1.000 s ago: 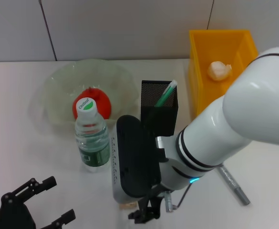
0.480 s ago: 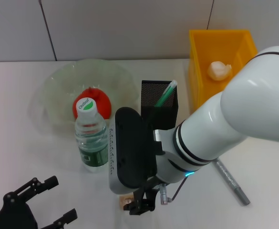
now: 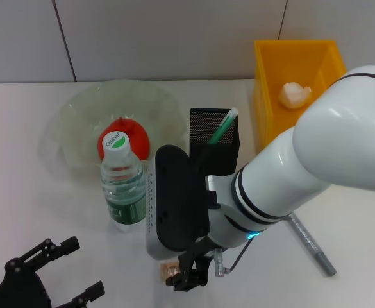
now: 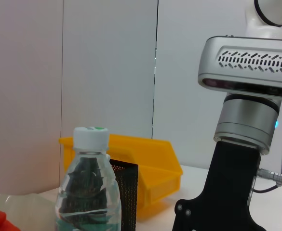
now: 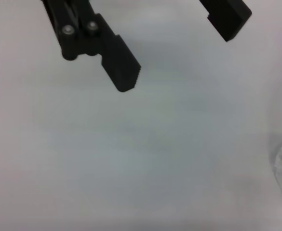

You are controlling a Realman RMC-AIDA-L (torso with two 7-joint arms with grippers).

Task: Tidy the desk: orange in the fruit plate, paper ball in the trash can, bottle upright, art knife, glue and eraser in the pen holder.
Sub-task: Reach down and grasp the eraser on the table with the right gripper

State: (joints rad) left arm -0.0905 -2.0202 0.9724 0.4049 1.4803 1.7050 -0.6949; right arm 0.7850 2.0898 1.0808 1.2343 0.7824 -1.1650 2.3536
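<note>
Counter [image 3: 20, 192] surface carries every item, white and flat. Right arm [image 3: 315, 167] spans the middle of the head view, wrist turned down so that its pincer [image 3: 190, 276] hangs at the near edge of the counter, directly over a small tan block, judged to be the eraser [image 3: 168, 272]. The right wrist view shows this pincer's two black fingers [image 5: 119, 72] set well apart with bare counter between them and nothing held; the posture suits a descent onto the eraser.

Trash can [image 3: 296, 90], yellow, stands at the far right and already contains the paper ball [image 3: 294, 94]. Fruit plate [image 3: 72, 122], translucent, sits far left with the orange [image 3: 126, 136] inside. Bottle [image 3: 123, 186] stands upright just in front of the plate, cap on top. Pen holder [image 3: 214, 151], black mesh, stands between plate and trash can with a green item [image 3: 223, 125] leaning out; which item it is cannot be told. A grey rod, probably the art knife [image 3: 312, 245], lies on the counter to the right of the arm.

Left pincer [image 3: 46, 276] rests parked at the near left corner, fingers spread, empty.
</note>
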